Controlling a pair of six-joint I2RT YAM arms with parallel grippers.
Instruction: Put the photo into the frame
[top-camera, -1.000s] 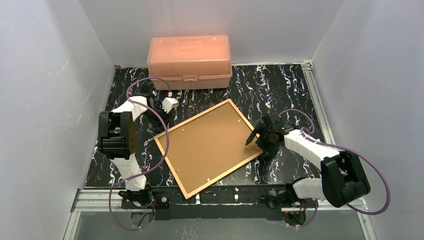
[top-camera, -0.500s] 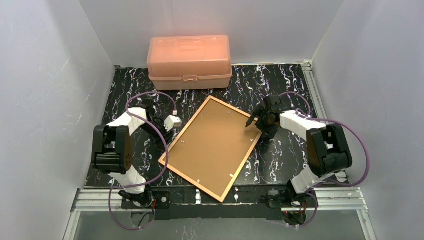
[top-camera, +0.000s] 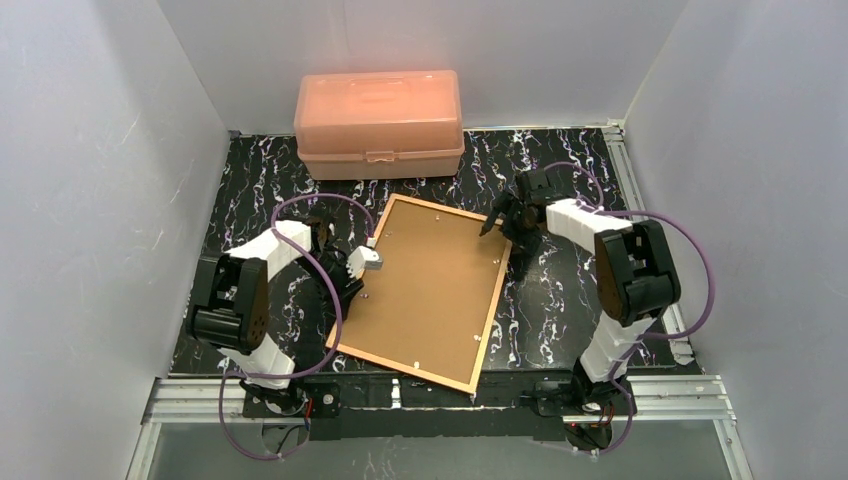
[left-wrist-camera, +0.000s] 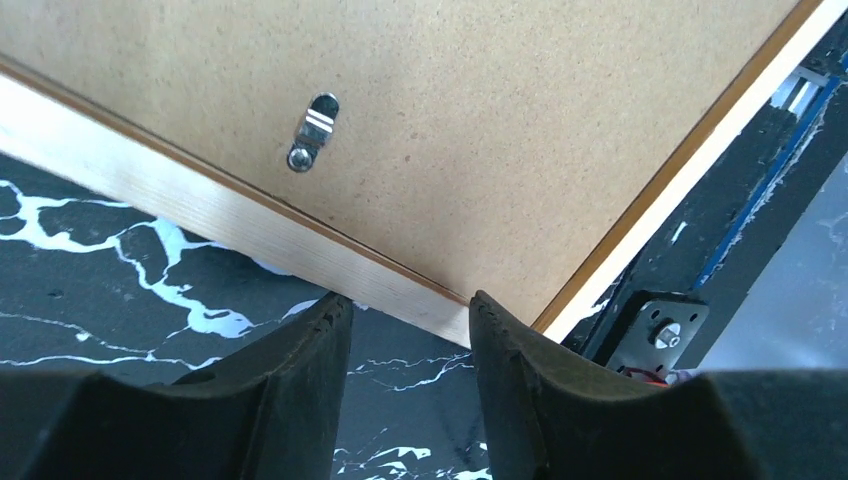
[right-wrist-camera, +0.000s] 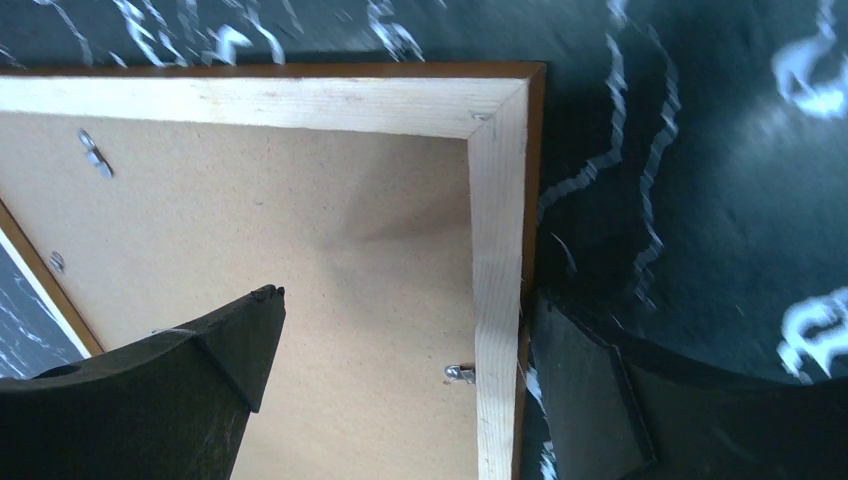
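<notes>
1. Black, white-veined bench (top-camera: 250, 165) is seen carrying everything; both arms are bolted at its near edge.
2. The frame (top-camera: 491, 312) is laid flat at mid-bench, between the two arms, back side up. It is skewed, with the long sides running far to near and the near end shifted to the left. A thin orange-brown outer border and pale wood on the back are shown.
3. Brown backing board (top-camera: 425, 290) is seated inside the frame and fills it.
4. Pink translucent box (top-camera: 380, 120) is placed at the far edge of the bench with its lid down, a short way beyond the frame's far corner.
5. Right gripper (right-wrist-camera: 402, 296) is positioned at the frame's far right corner, released, with the jaws spread wide. One finger is held over the backing board, the other outside the rail, just against the outer edge. Nothing is grasped.
6. Left gripper (left-wrist-camera: 410, 298) is set low at the frame's left side, near the near-left corner, released, with the jaws partly apart. Both fingertips are met by the frame's outer edge; bare bench is seen between the fingers.
7. Small metal clip (left-wrist-camera: 312, 130) is fixed on the backing board just inside the left rail.
</notes>
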